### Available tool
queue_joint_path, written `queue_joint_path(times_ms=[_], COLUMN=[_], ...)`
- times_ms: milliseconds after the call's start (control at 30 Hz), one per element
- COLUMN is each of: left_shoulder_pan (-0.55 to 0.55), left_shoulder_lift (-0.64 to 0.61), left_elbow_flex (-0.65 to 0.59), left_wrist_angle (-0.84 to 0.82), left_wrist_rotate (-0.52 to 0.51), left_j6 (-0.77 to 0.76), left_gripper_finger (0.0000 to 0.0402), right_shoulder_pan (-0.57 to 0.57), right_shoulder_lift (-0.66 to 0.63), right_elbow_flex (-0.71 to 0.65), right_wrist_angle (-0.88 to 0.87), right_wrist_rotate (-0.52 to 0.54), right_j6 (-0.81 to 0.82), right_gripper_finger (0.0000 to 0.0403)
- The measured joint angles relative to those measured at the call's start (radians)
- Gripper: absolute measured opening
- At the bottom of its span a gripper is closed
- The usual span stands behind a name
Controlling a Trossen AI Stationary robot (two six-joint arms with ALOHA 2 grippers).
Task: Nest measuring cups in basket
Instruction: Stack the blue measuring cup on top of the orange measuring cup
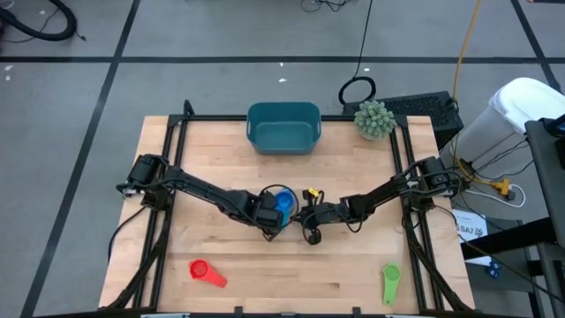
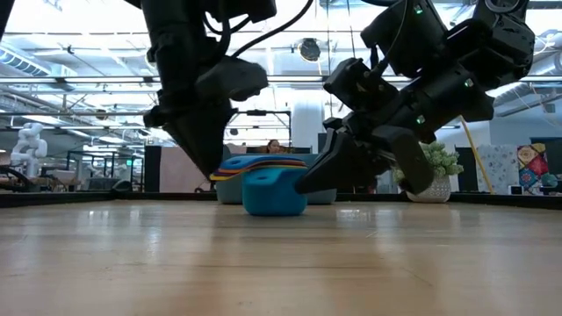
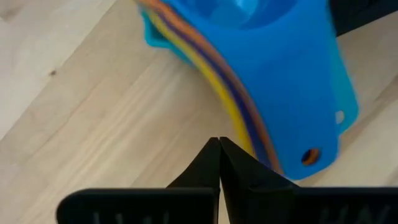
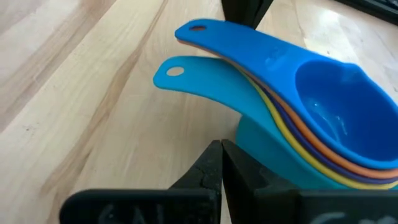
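A nested stack of measuring cups (image 1: 283, 202), dark blue on top and light blue at the bottom with yellow, orange and purple rims between, stands open side up on the table (image 2: 272, 191). Their handles fan out above the wood (image 4: 205, 46). My left gripper (image 1: 273, 223) is shut beside the handles (image 3: 219, 142). My right gripper (image 1: 306, 217) is shut by the bowls (image 4: 222, 144). A red cup (image 1: 207, 273) and a green cup (image 1: 390, 283) lie near the front edge. The teal basket (image 1: 282, 126) sits at the far edge. My left gripper has its shut fingertips (image 3: 214, 155) against the side edge of the stacked handles (image 3: 249, 140), pointing steeply down from the table's left. The stack stays on the table. My right gripper has its shut fingertips (image 2: 318, 171) at the wall of the lowest light-blue bowl (image 4: 252, 134), slanting down from the right.
A spiky green plant ball (image 1: 374, 119) stands right of the basket at the far right corner. Black rails run along the table's left and right sides (image 1: 168, 177). Bare wood lies between the stack and the basket and along the front between the red and green cups.
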State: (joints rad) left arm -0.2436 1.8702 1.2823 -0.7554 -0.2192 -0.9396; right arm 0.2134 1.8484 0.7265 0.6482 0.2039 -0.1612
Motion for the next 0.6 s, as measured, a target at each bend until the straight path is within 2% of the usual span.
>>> queue_joint_path(times_ms=[367,600], left_shoulder_pan=[0.001,0.001], left_shoulder_lift=[0.0,0.0], left_elbow_flex=[0.0,0.0], left_wrist_angle=[0.063,0.109], left_wrist_rotate=[0.0,0.0], left_j6=[0.002,0.001], left_gripper_finger=[0.0002,0.0001], right_shoulder_pan=[0.0,0.001], right_shoulder_lift=[0.0,0.024], right_elbow_flex=[0.002,0.068], right_wrist_angle=[0.03,0.03], right_wrist_rotate=[0.0,-0.001], right_j6=[-0.001,-0.016], right_gripper_finger=[0.0,0.0])
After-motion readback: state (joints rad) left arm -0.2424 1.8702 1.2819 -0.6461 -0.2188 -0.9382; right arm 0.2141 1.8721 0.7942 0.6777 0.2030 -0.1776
